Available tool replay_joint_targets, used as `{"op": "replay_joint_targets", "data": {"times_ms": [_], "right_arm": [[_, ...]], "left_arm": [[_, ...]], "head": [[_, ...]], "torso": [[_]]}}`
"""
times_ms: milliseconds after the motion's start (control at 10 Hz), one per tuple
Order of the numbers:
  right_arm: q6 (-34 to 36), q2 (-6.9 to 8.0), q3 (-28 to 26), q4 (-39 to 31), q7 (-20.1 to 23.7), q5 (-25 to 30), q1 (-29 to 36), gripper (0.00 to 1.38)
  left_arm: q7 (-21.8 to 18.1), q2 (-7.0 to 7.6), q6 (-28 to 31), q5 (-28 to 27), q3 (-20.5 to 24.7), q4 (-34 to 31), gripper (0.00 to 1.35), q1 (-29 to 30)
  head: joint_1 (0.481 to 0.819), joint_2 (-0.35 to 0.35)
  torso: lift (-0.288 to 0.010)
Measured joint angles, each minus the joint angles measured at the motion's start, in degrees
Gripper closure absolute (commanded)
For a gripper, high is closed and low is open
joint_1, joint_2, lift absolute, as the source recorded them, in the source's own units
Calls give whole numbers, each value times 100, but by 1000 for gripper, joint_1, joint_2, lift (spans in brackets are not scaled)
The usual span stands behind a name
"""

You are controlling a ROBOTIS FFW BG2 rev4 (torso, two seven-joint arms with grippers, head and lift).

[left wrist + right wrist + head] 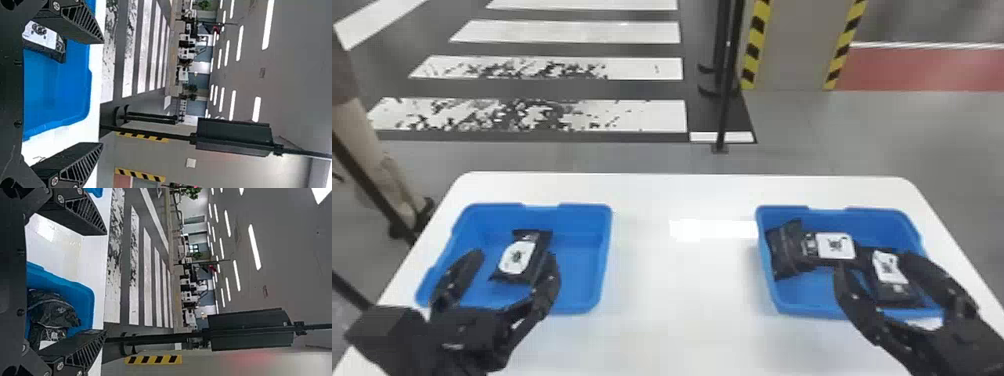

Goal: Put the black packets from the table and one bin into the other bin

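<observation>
In the head view my left gripper stands open at the near part of the left blue bin; a black packet with a white label lies in that bin. My right gripper is open at the right blue bin, which holds several black packets. In the left wrist view my left gripper has its fingers wide apart, with the packet near one of them. In the right wrist view my right gripper is open too, and black packets lie in the bin beside one finger.
Both bins stand on a white table, with bare tabletop between them. Beyond the far edge are a post and a pillar with striped edges.
</observation>
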Motion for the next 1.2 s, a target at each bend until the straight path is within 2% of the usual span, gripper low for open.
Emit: {"op": "replay_joint_targets", "data": {"times_ms": [100, 200, 300, 500, 700, 900, 1000, 1100, 1200], "right_arm": [[-6, 13, -28, -30, 46, -21, 34, 140], [-6, 18, -36, -37, 87, -32, 34, 140], [-7, 20, -37, -26, 137, -37, 5, 140], [-7, 33, -37, 28, 222, -29, -65, 140], [-3, 49, -28, 78, 264, -5, -136, 140], [12, 62, -26, 110, 267, 5, -164, 140], [20, 66, -19, 113, 277, 5, -172, 140], [21, 67, -3, 110, 289, -2, -186, 140], [21, 65, 7, 104, 299, -7, -192, 140]], "left_arm": [[-368, 13, 609, -471, 278, 52, 101, -325], [-930, 48, 1301, -1075, 639, 387, 101, -926], [-1333, 130, 1708, -1480, 846, 909, 101, -1539], [-1561, 352, 2609, -2007, 846, 1613, 101, -2416], [-1890, 588, 3578, -1807, 585, 2404, 101, -3099], [-2016, 683, 4034, -1246, 387, 3073, 107, -3514], [-2007, 685, 4101, -1153, 366, 3286, 239, -3662], [-1996, 692, 4186, -1183, 352, 3417, 808, -3779], [-1961, 699, 4282, -1250, 343, 3457, 1217, -3824]], "head": [[695, 24], [695, 46], [695, 89], [695, 139], [695, 137], [695, 108], [695, 102], [695, 105], [695, 113]], "torso": [[-110], [-110], [-110], [-110], [-110], [-110], [-110], [-110], [-110]]}}
